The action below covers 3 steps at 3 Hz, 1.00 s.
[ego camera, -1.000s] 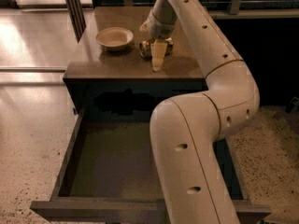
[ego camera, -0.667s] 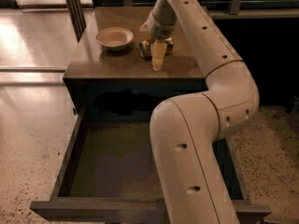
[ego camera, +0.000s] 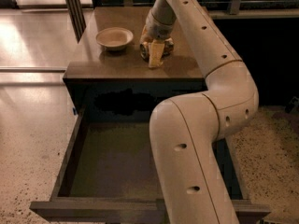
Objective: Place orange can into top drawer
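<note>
I have the gripper (ego camera: 155, 55) low, just right of the bowl (ego camera: 114, 37), over the orange can (ego camera: 167, 46), which sits right of the bowl. I cannot tell its grasp. The top drawer (ego camera: 112, 157) is open below the bowl.

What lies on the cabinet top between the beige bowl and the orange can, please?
Only bare cabinet top shows there in the camera view; the gripper sits at the orange can.
</note>
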{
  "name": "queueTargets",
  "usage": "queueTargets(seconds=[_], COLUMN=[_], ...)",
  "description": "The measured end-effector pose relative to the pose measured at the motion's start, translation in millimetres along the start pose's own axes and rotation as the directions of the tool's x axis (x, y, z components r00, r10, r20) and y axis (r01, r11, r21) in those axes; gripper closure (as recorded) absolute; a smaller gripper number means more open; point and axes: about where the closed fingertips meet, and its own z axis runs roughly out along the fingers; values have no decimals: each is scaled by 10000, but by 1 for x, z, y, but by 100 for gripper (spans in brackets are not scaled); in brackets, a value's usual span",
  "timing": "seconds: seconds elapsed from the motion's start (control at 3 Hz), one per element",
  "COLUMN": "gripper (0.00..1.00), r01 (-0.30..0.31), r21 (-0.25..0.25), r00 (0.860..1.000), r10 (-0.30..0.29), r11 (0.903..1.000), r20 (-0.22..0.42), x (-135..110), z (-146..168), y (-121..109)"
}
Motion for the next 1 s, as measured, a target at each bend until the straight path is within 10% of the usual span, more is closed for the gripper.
queueTargets(seconds=[0.67, 1.0], gripper=[97, 100], r01=[0, 0], r21=[0, 1], r00=[10000, 10000], r10=[0, 0], r11=[10000, 10000], r20=[0, 0], x=[0, -3], z=[0, -7], y=[0, -1])
